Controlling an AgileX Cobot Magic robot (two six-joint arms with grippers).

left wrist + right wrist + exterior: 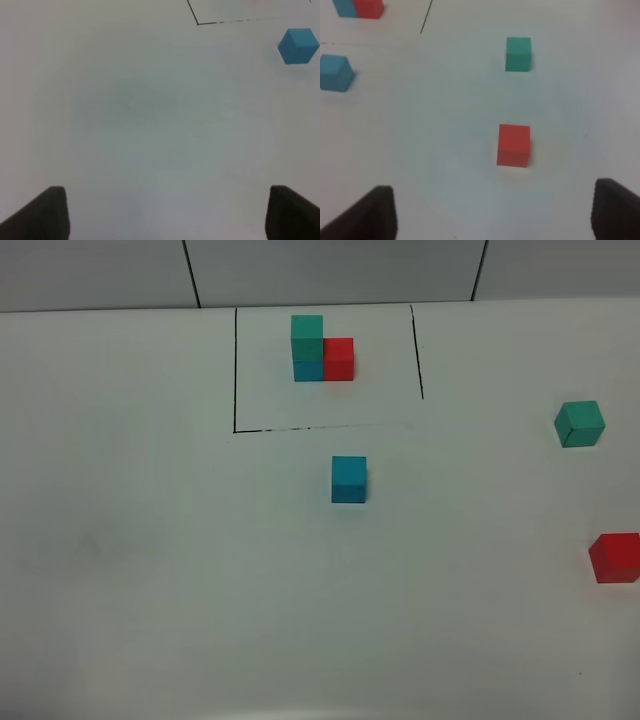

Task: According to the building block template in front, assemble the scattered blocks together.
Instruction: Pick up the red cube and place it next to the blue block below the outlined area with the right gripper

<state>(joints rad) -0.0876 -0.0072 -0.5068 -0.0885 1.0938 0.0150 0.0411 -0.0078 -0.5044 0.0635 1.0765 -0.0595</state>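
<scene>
The building block template [322, 350] stands at the back inside a thin black-line rectangle: teal-green cube on a blue cube, red cube alongside. The loose blue cube [349, 479] sits just in front of the rectangle; it also shows in the left wrist view [298, 46] and the right wrist view [336, 73]. The loose teal-green cube [580, 424] [518, 54] and the loose red cube [614, 558] [514, 145] lie at the right. My left gripper [165, 212] is open and empty over bare table. My right gripper [492, 212] is open, short of the red cube. Neither gripper shows in the exterior high view.
The white table [150, 540] runs to a back wall with panel seams. The black rectangle line [235, 370] marks the template's area; its corner shows in the left wrist view [197, 23].
</scene>
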